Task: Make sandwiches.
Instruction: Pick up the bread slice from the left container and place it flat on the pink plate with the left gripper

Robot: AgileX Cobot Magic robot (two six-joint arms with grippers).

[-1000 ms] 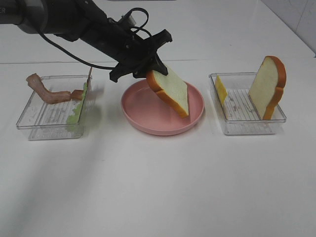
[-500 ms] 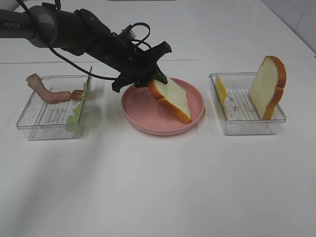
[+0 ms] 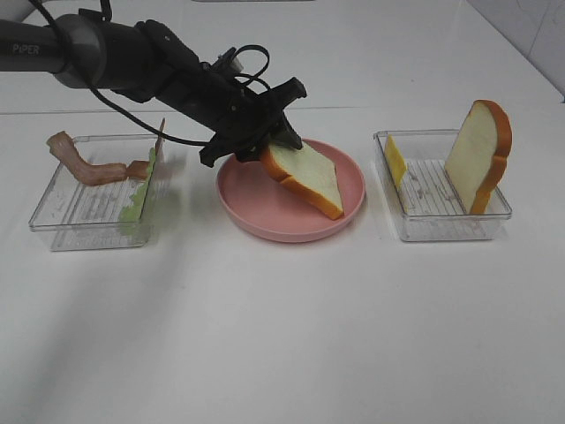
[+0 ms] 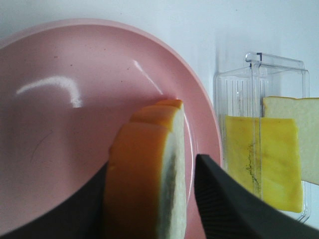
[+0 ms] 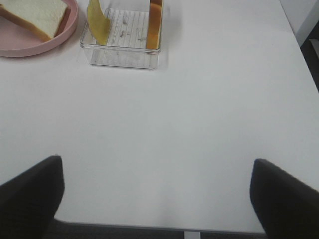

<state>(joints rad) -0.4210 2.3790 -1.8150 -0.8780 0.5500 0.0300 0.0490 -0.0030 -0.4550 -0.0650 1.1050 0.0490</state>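
Observation:
A white bread slice (image 3: pixel 305 177) with orange-brown crust leans tilted on the pink plate (image 3: pixel 256 210), its lower corner resting on the plate. My left gripper (image 3: pixel 269 146) straddles its upper end. In the left wrist view the bread slice (image 4: pixel 144 174) stands between the fingers, and a narrow gap shows between it and the right-hand finger (image 4: pixel 224 204), so the jaws are open. Over bare table, my right gripper (image 5: pixel 157 194) is wide open and holds nothing. It does not show in the exterior view.
A clear tray (image 3: pixel 441 228) on the right holds a second bread slice (image 3: pixel 477 155) standing upright and a yellow cheese slice (image 3: pixel 395 161). A clear tray (image 3: pixel 88 237) on the left holds bacon strips (image 3: pixel 84 165) and a green lettuce sheet (image 3: pixel 141 190).
My left gripper has lowered the bread slice until its corner rests on the plate. Its jaws have loosened around the slice. The right gripper has not moved.

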